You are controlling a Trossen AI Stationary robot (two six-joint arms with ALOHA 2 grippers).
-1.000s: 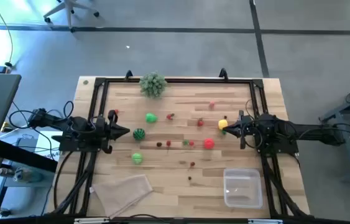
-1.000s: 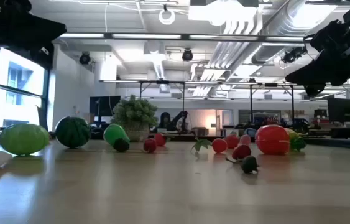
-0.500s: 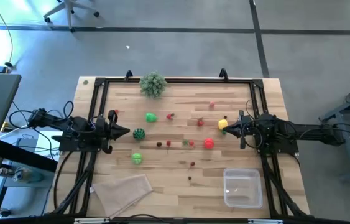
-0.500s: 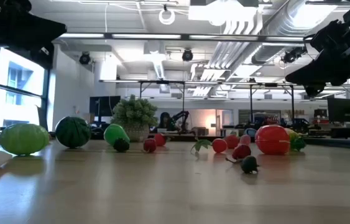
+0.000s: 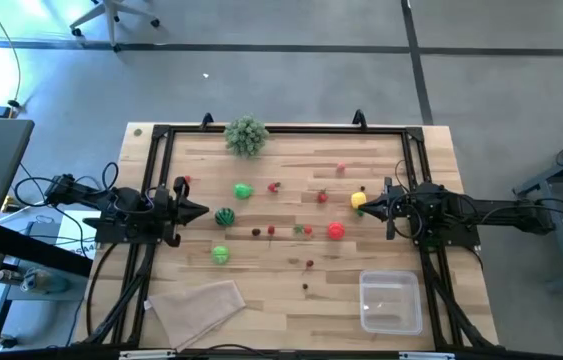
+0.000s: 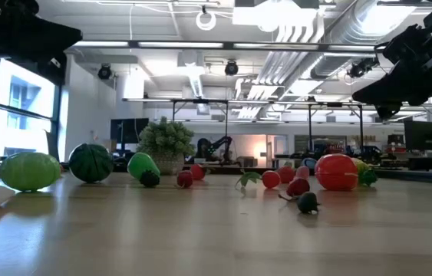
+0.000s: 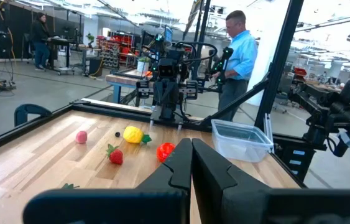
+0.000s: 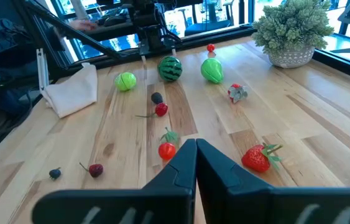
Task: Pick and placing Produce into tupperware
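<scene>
Nothing's grabbed yet: left gripper (image 5: 201, 211) and right gripper (image 5: 364, 207) both hover pressed together at the table's sides, so I'd spread the right one, take the nearby red tomato (image 5: 336, 231) (easy size), then drop it into the empty tupperware (image 5: 391, 302) at the right front corner.
</scene>
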